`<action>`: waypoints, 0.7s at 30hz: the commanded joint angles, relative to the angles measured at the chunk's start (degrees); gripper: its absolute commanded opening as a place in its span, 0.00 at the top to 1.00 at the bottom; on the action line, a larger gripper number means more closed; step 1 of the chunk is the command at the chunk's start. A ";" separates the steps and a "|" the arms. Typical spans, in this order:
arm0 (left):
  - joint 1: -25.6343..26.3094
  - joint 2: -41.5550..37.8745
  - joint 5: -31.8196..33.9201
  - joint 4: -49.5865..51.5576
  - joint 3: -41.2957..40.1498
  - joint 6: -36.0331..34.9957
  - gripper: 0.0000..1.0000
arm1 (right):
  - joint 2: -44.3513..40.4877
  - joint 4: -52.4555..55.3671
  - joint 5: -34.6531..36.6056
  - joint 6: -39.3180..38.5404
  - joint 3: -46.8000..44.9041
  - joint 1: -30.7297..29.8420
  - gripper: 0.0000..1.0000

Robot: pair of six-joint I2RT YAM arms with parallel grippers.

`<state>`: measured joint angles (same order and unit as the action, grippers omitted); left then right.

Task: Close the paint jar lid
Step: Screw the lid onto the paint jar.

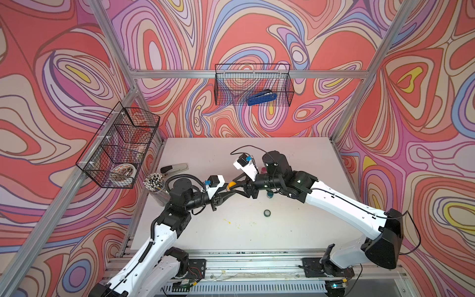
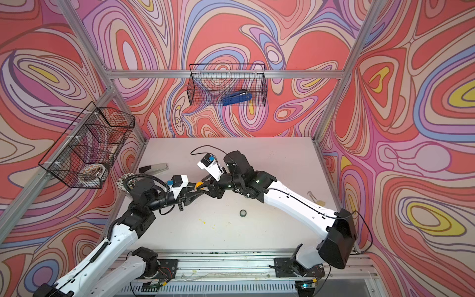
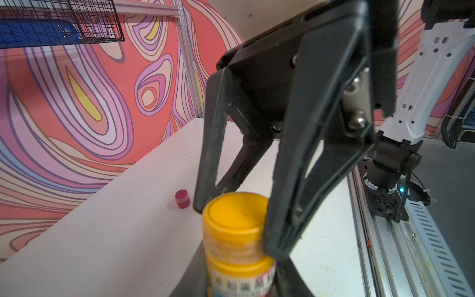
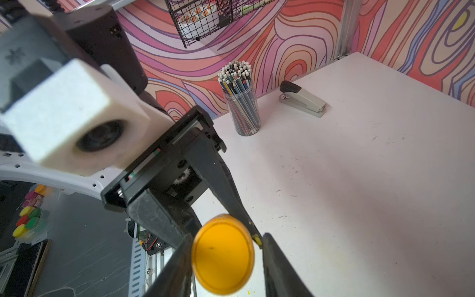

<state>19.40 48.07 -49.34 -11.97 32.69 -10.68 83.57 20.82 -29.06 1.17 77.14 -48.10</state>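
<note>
Yellow lid (image 4: 223, 254), smooth round plastic, is sat on the labelled paint jar (image 3: 240, 277), which is pinched aloft over the matte white table (image 1: 295, 231) by the left gripper (image 1: 227, 190). Lid is straddled by right gripper (image 3: 239, 227) fingers; a firm pinch cannot be told. Gritty dried paint is seen on the lid skirt, so slipping or cross-threading is risked, and the jar could be twisted out of the hold.

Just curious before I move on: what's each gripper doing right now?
Left gripper: shut on the yellow paint jar.
Right gripper: jaws around the jar's yellow lid; firm grip cannot be told.
</note>
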 commanded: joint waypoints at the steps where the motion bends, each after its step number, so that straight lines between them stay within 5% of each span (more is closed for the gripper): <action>1: -0.37 -0.70 -0.23 -0.60 0.48 -0.07 0.77 | -0.32 0.44 -0.60 0.15 1.25 0.19 0.57; 11: -0.36 -0.63 3.40 -5.90 1.00 0.31 0.78 | 0.17 -1.28 0.07 3.44 1.03 0.17 0.64; 21: 0.25 3.48 12.61 -12.63 3.00 -4.81 0.78 | 3.06 -5.67 5.86 14.77 0.47 -0.28 0.70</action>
<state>19.46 50.78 -41.69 -17.93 33.01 -12.60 85.03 15.46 -25.23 10.26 77.14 -47.72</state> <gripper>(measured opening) 0.317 0.358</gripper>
